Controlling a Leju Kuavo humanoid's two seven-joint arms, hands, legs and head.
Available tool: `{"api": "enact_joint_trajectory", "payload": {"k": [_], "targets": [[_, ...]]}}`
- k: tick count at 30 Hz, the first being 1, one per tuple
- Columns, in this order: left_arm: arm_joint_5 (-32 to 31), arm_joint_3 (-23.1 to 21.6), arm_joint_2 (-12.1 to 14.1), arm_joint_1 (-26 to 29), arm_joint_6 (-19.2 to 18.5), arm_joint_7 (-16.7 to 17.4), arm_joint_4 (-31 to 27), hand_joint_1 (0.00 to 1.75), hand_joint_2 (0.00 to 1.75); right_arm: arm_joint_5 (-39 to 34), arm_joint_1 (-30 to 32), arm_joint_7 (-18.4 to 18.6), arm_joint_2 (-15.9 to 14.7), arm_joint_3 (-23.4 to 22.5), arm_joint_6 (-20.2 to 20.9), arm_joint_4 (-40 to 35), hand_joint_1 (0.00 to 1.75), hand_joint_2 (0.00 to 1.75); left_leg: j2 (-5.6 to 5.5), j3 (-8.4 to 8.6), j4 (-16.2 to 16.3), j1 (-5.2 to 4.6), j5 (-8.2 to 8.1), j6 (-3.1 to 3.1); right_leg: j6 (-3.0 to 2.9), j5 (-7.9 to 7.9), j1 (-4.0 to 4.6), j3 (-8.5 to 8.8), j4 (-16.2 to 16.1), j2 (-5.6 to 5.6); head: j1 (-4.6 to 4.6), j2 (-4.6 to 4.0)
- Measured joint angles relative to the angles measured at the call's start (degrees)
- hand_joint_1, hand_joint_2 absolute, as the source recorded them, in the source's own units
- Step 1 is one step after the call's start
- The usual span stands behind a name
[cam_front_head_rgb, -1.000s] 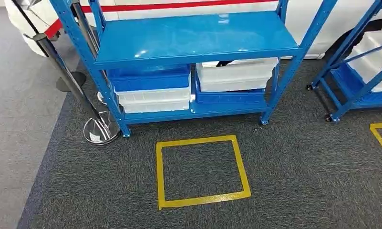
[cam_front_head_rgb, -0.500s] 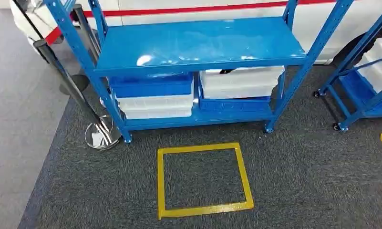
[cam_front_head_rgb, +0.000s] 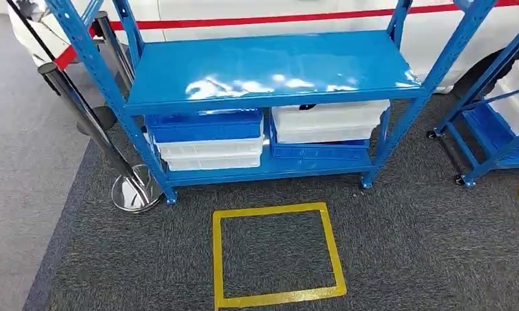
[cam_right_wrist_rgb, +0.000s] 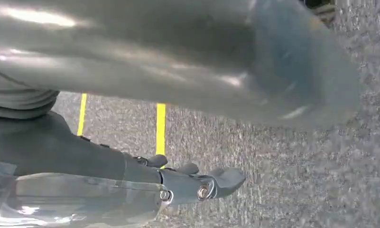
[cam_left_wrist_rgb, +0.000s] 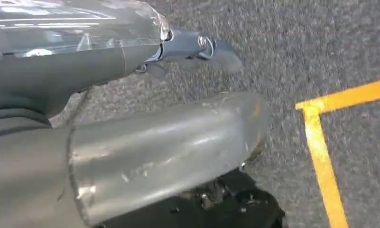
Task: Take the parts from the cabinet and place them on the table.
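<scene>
A blue steel cabinet rack [cam_front_head_rgb: 269,68] stands ahead in the head view, its middle shelf bare and glossy. On the bottom shelf a blue bin [cam_front_head_rgb: 205,126] sits on a white bin [cam_front_head_rgb: 208,152] at the left, and a white bin [cam_front_head_rgb: 328,120] sits on a blue bin [cam_front_head_rgb: 318,150] at the right. What the bins hold is hidden. My left hand [cam_left_wrist_rgb: 112,133] hangs over the carpet with fingers straight and nothing in it. My right hand [cam_right_wrist_rgb: 97,161] hangs the same way, holding nothing.
A yellow tape square [cam_front_head_rgb: 277,297] marks the dark carpet in front of the rack. A chrome stanchion base [cam_front_head_rgb: 132,192] stands by the rack's left leg. A second blue rack on wheels [cam_front_head_rgb: 496,123] is at the right. A white vehicle [cam_front_head_rgb: 276,13] is behind.
The whole head picture has shifted: rack and yellow square now sit lower and look slightly nearer, so the camera has moved. The bins keep their places on the shelf.
</scene>
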Motion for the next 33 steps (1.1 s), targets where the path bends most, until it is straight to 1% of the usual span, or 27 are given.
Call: {"api": "enact_joint_trajectory", "payload": {"k": [1,2,4,5,6,7,8,10,11,12,13,14,16,17,20,21,22,23,24,25,26,27,29,30,31,32,33], "targets": [[0.0,0.0,0.0,-0.02,0.0,0.0,0.0,0.0,0.0,0.0,-0.04,-0.02,-0.02,0.0,-0.02,0.0,0.0,0.0,-0.01,0.67,-0.26,-0.01,0.02,0.16,0.11,-0.26,-0.15,-0.31,1.57,0.04,0.22,0.0],[0.0,0.0,0.0,-0.05,-0.02,0.0,0.0,0.0,0.0,0.0,-0.18,-0.02,0.0,0.0,-0.02,0.02,0.0,0.0,0.02,0.87,-0.4,-0.02,-0.15,0.48,0.4,-1.18,-0.16,-2.41,5.15,0.05,0.59,0.0],[0.0,0.0,0.0,-0.17,-0.02,0.0,0.0,0.0,0.0,0.0,-0.26,-0.02,0.02,0.0,-0.02,0.04,0.0,0.0,0.03,1.06,-0.39,-0.16,-0.61,0.84,0.78,-5.21,-0.2,-7.71,13.16,0.03,0.57,0.0],[0.0,0.0,0.0,-0.18,0.0,0.0,0.0,0.0,0.0,0.0,-0.16,-0.02,0.0,0.0,-0.02,0.04,0.0,0.0,-0.04,1.29,-0.38,-0.18,-0.87,0.89,0.83,-6.72,-0.2,-9.73,15.72,0.03,0.57,0.0],[0.0,0.0,0.0,-0.15,0.0,0.0,0.0,0.0,0.0,0.0,-0.1,-0.02,0.0,0.0,-0.02,0.04,0.0,0.0,-0.16,1.63,-0.37,-0.19,-1.19,0.85,0.75,-6.81,-0.2,-10.9,16.28,0.03,0.61,0.0],[0.0,0.0,0.0,-0.04,0.0,0.0,0.0,0.0,0.0,0.0,0.0,-0.02,0.0,0.0,-0.04,0.04,0.0,0.0,-0.29,2.13,-0.36,-0.18,-1.54,0.77,0.95,-5.07,-0.22,-10.85,14.51,0.02,0.59,0.0],[0.0,0.0,0.0,-0.01,0.0,0.0,0.0,0.0,0.0,0.0,0.09,-0.02,-0.02,0.0,-0.04,0.04,0.0,0.0,-0.37,2.67,-0.34,-0.16,-1.9,0.66,0.73,-2.21,-0.23,-9.82,10.94,0.01,0.63,0.0],[0.0,0.0,-0.07,0.04,0.0,0.04,0.0,0.0,0.0,0.0,0.15,-0.02,-0.05,0.0,-0.02,0.04,0.0,0.0,-0.41,3.35,-0.4,-0.17,-2.97,0.23,0.49,4.92,-0.22,-6.55,1.16,0.01,0.66,0.0],[0.02,0.02,-0.07,-0.01,0.0,0.54,0.0,0.0,0.0,0.0,0.23,0.0,-0.02,-0.04,0.57,0.04,0.0,0.0,-0.44,4.03,-0.07,-0.4,-3.34,-0.18,0.11,3.46,0.12,-6.82,0.54,-0.01,0.59,-0.02],[0.04,0.04,-0.07,-0.07,0.11,0.99,0.0,0.0,0.0,0.0,0.02,0.02,0.04,-0.02,1.15,0.09,0.0,0.0,-0.57,3.5,-0.3,-0.36,-3.68,-0.66,-0.48,0.78,0.34,-6.92,0.52,-0.05,0.68,0.0],[0.07,0.07,-0.07,-0.07,0.2,1.27,0.0,0.0,0.0,0.0,-0.05,0.04,0.13,-0.02,1.31,0.09,0.0,0.0,-0.51,3.66,-0.67,-0.36,-4.04,-1.13,-1.05,1.81,0.44,-6.63,0.14,-0.01,0.52,0.0],[0.07,0.07,-0.07,0.06,0.2,1.4,0.0,0.0,0.0,0.0,0.19,0.04,0.26,-0.02,1.38,0.09,0.0,0.0,-0.49,4.34,0.56,-0.39,-3.4,-1.49,-1.63,2.91,0.17,-6.29,-0.52,0.13,0.59,0.0],[0.07,0.11,-0.02,0.13,0.31,1.53,0.0,0.0,0.0,0.0,0.51,0.11,0.74,-0.04,1.44,0.15,0.0,0.0,-0.25,4.72,1.34,-0.26,-4.41,-2.13,-2.25,3.3,-0.02,-4.54,-0.73,-0.08,0.46,0.0],[0.07,0.11,-0.09,0.0,0.31,1.53,0.0,0.0,0.0,0.0,0.48,0.11,0.76,-0.04,1.44,0.15,0.0,0.0,-0.1,3.64,3.73,-0.19,-5.11,-2.54,-2.56,2.99,-0.04,-3.98,-0.72,-0.17,0.42,0.0],[0.07,0.15,-0.09,0.0,0.31,1.53,0.0,0.0,0.0,0.0,0.26,0.09,0.89,-0.02,1.44,0.17,0.0,0.0,-0.09,-4.05,15.63,0.02,-10.24,-2.99,-2.81,1.83,0.02,-3.1,-0.68,-0.14,0.17,0.0],[0.07,0.18,-0.09,0.17,0.31,1.55,0.0,0.0,0.0,0.0,0.26,0.09,0.89,-0.02,1.44,0.17,0.0,0.0,-0.09,-5.82,17.54,0.04,-11.07,-3.0,-2.74,1.33,0.01,-2.5,-0.68,-0.07,-0.04,0.0],[0.07,0.22,-0.09,0.32,0.31,1.57,0.0,0.0,0.0,0.0,0.29,0.09,0.89,-0.02,1.44,0.17,0.0,0.0,-0.09,-6.34,16.76,0.08,-10.49,-3.13,-2.63,0.73,0.0,-1.73,-0.68,0.0,0.04,-0.02],[0.07,0.24,-0.09,0.4,0.31,1.57,0.0,0.0,0.0,0.0,0.35,0.09,0.92,-0.04,1.44,0.17,0.0,0.0,-0.09,-5.87,13.68,0.09,-8.78,-3.15,-2.5,0.07,0.0,-0.86,-0.68,0.02,-0.02,0.0],[0.07,0.26,-0.09,0.47,0.31,1.57,0.0,0.0,0.0,0.0,0.41,0.09,0.94,-0.04,1.46,0.17,0.0,0.0,-0.08,-4.78,9.53,0.07,-6.23,-2.97,-2.37,-0.58,0.01,0.06,-0.69,-0.01,0.02,0.0],[0.07,0.3,-0.09,0.6,0.31,1.57,0.0,0.0,0.0,0.0,0.42,0.09,0.96,-0.04,1.53,0.17,0.0,0.0,-0.04,-3.58,4.51,0.02,-2.18,-2.37,-2.23,-1.37,0.01,0.92,-0.71,-0.03,0.02,0.0],[0.07,0.33,-0.09,0.89,0.33,1.57,0.0,0.0,0.0,0.0,0.63,0.09,1.03,-0.04,1.62,0.2,0.0,0.0,0.06,-3.21,2.38,-0.22,2.11,-1.7,-2.05,-1.99,-0.01,1.56,-0.73,-0.04,0.02,0.0],[0.07,0.37,-0.05,0.87,0.33,1.6,0.0,0.0,0.0,0.0,0.5,0.09,1.24,-0.04,1.64,0.24,0.0,0.0,0.26,-3.56,2.32,-0.7,0.27,-1.49,-1.47,-2.41,0.07,1.81,-0.83,0.23,0.24,0.0],[0.07,0.37,-0.02,0.74,0.35,1.6,-0.02,0.0,0.0,0.0,0.01,0.13,1.31,-0.04,1.64,0.26,0.0,0.0,0.09,-2.71,1.91,-0.88,0.18,-0.56,-0.69,-2.86,0.0,3.16,-0.76,0.19,0.2,0.0],[0.07,0.37,-0.02,0.68,0.35,1.6,0.0,0.0,0.0,0.0,-0.09,0.09,1.33,-0.04,1.64,0.26,0.0,0.0,-0.01,-1.79,1.51,-0.74,-0.07,-0.02,-0.03,-1.94,0.08,3.18,-0.21,0.13,0.22,-0.02],[0.07,0.37,-0.09,0.47,0.35,1.6,0.0,0.0,0.0,0.0,-0.29,0.11,1.33,-0.04,1.64,0.26,0.0,0.0,-0.15,-0.35,0.48,-0.26,-0.02,0.36,0.3,-1.24,-0.2,2.58,1.43,0.3,0.0,0.02],[0.07,0.37,-0.09,0.42,0.35,1.57,0.0,0.0,0.0,0.02,-0.3,0.09,1.35,-0.04,1.64,0.26,0.0,0.0,-0.12,0.67,-0.07,-0.25,-0.21,0.69,0.33,-0.8,-0.1,1.15,4.51,0.25,0.31,0.0],[0.07,0.39,-0.09,0.4,0.35,1.62,0.0,0.0,0.0,0.02,-0.41,0.09,1.44,-0.04,1.66,0.26,0.0,0.0,-0.11,1.26,-0.49,-0.26,-0.52,0.93,0.5,-1.15,-0.15,-1.21,8.4,0.25,0.62,0.0]]}}
